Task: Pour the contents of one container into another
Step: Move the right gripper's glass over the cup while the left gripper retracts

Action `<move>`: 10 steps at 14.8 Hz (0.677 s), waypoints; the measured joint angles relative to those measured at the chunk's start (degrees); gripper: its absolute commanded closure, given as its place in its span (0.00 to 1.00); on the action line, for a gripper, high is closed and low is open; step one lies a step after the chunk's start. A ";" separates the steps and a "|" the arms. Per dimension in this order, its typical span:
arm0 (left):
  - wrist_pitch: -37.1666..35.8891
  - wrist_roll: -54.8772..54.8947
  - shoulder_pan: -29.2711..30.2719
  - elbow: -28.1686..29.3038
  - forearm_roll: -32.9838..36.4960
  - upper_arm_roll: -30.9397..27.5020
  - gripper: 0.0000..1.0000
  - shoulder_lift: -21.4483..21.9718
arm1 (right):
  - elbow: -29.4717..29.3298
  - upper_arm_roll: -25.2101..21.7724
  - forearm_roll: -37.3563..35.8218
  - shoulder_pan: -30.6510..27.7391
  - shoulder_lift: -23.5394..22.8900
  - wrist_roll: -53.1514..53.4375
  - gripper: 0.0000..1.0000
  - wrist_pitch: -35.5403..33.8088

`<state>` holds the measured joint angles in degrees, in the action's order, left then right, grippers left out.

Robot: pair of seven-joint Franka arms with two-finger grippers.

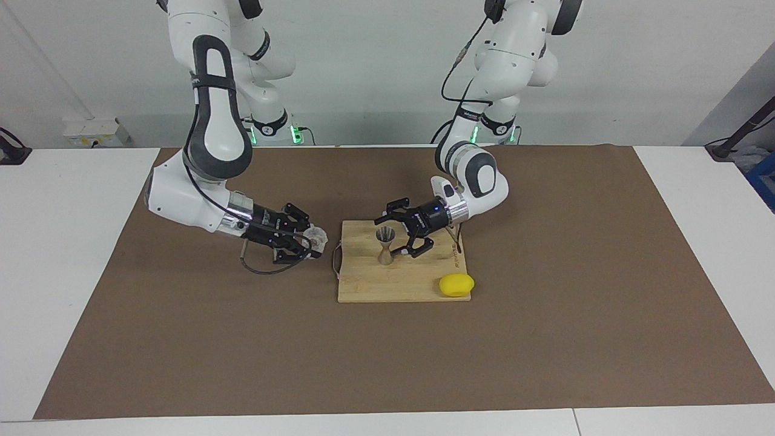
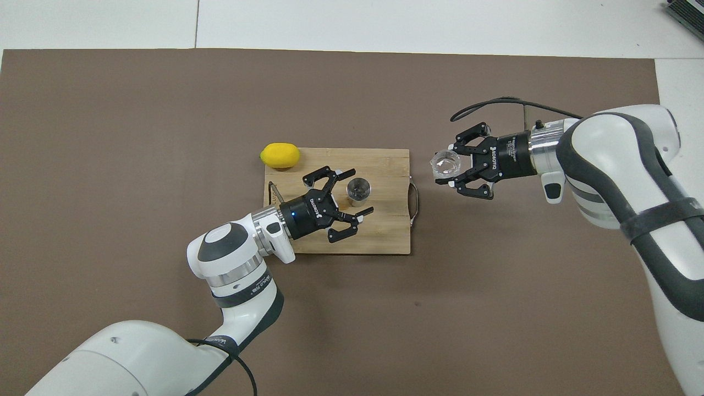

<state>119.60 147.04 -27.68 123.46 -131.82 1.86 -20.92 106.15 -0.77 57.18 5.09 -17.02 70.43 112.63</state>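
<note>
A small silvery steel jigger [image 1: 385,245] [image 2: 358,191], shaped like an hourglass, stands up straight on a pale wooden cutting board [image 1: 369,283] [image 2: 391,231]. It sits near the middle of the board, well away from all four edges, with bare wood all around it.

The left gripper [image 1: 404,235] [image 2: 348,195] is low over the board, just beside the jigger on the side toward the left arm's end of the table. Its two fingers are spread wide, one on each side of the jigger, and they hold nothing.

The right gripper [image 1: 310,241] [image 2: 452,166] is over the brown mat [image 1: 181,339] [image 2: 110,110], just off the board's short edge with the loop handle [image 1: 335,259] [image 2: 415,199], toward the right arm's end of the table. Its fingers are closed on a small squat clear glass tumbler [image 1: 314,235] [image 2: 445,163]. The glass is up off the mat and leans a bit toward the board.

A yellow lemon [image 1: 456,284] [image 2: 280,155] lies at the board's corner that is farther from the robots, toward the left arm's end, resting on the wood.

The mat has lots of open room around the board, most of it farther from the robots.
</note>
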 measured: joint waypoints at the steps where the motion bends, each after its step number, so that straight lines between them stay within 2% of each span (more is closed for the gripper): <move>1: -0.16 0.00 0.09 0.03 0.00 -0.05 0.00 -0.02 | -0.04 0.27 0.00 0.09 0.01 0.00 1.00 0.00; 5: -4.45 0.20 1.91 2.54 0.50 -0.66 0.00 0.01 | -0.30 0.53 0.00 2.17 0.07 0.00 1.00 0.01; 10: -10.39 0.39 8.18 6.71 6.98 -0.86 0.00 0.96 | -0.86 0.58 0.00 6.44 0.09 1.39 1.00 1.55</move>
<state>109.21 147.44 -19.50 130.17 -124.85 1.00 -19.96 105.29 -0.19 57.18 11.53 -16.93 71.82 114.18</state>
